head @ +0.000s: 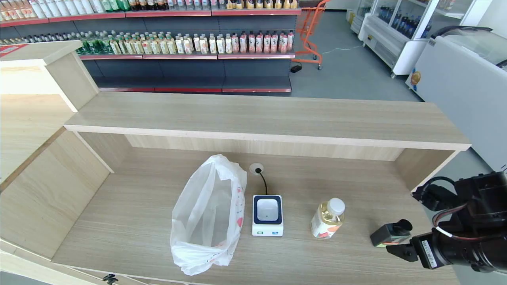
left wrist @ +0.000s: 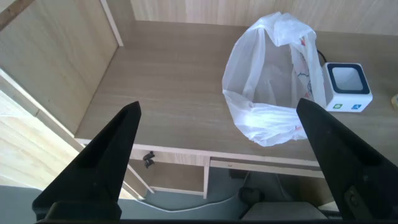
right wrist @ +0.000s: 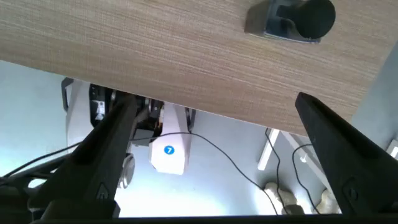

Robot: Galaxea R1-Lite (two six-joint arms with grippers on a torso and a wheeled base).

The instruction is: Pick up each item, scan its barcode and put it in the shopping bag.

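Observation:
A white plastic shopping bag (head: 206, 215) stands open on the wooden counter (head: 130, 221), and a white barcode scanner (head: 267, 215) with a dark-framed window sits next to it. To the right of the scanner stands a bottle (head: 328, 219) of pale drink with a white cap. A small black item (head: 390, 234) lies near the counter's front right corner. My right gripper (right wrist: 217, 174) is open, holds nothing and hangs past the counter's front edge, short of the black item (right wrist: 292, 18). My left gripper (left wrist: 217, 162) is open and holds nothing, above the front left edge, with the bag (left wrist: 273, 81) and scanner (left wrist: 348, 87) beyond it.
A raised wooden ledge (head: 261, 118) runs along the back of the counter, with side walls at left and right. A cable (head: 263, 180) runs from the scanner to a hole in the counter. Store shelves of bottles (head: 190, 43) and freezers (head: 459, 67) stand beyond.

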